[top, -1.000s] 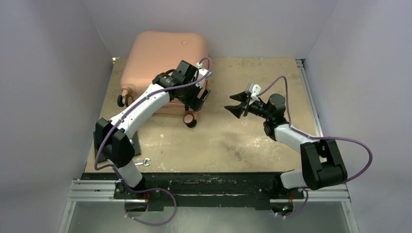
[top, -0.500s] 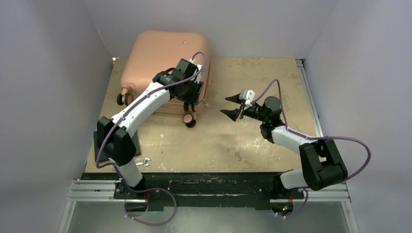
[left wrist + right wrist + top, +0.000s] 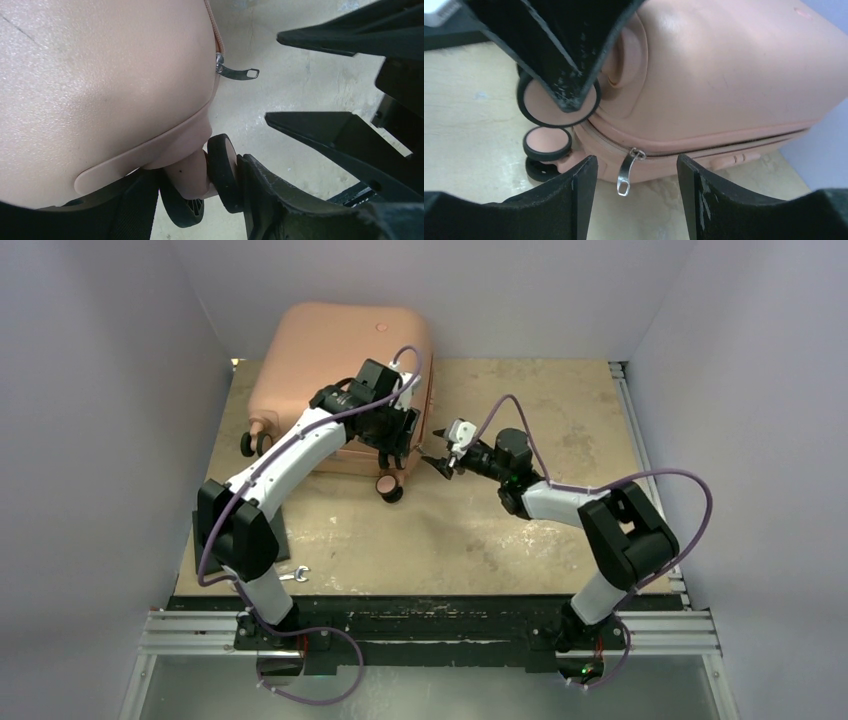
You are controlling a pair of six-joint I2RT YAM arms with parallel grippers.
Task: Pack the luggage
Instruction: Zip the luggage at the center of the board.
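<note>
The luggage (image 3: 330, 360) is a closed salmon-pink hard-shell case lying flat at the back left of the table. My left gripper (image 3: 197, 170) reaches over its front right corner and is half open around the pink-and-black wheel (image 3: 222, 170); one finger (image 3: 280, 200) presses on the wheel's face. My right gripper (image 3: 636, 162) stands open just right of that corner. The silver zipper pull (image 3: 626, 175) hangs between its fingers (image 3: 574, 200), touching neither. From above, the left gripper (image 3: 392, 445) and the right gripper (image 3: 437, 448) nearly meet.
A second wheel pair (image 3: 255, 445) sticks out at the luggage's front left corner. A flat black pad (image 3: 280, 532) lies by the left arm's base, with a small silver wrench (image 3: 295, 575) in front of it. Grey walls close in the table (image 3: 480, 530).
My right arm has swung left from mid-table to the luggage's front right corner, by the zipper pull. My left gripper has closed in on the corner wheel.
</note>
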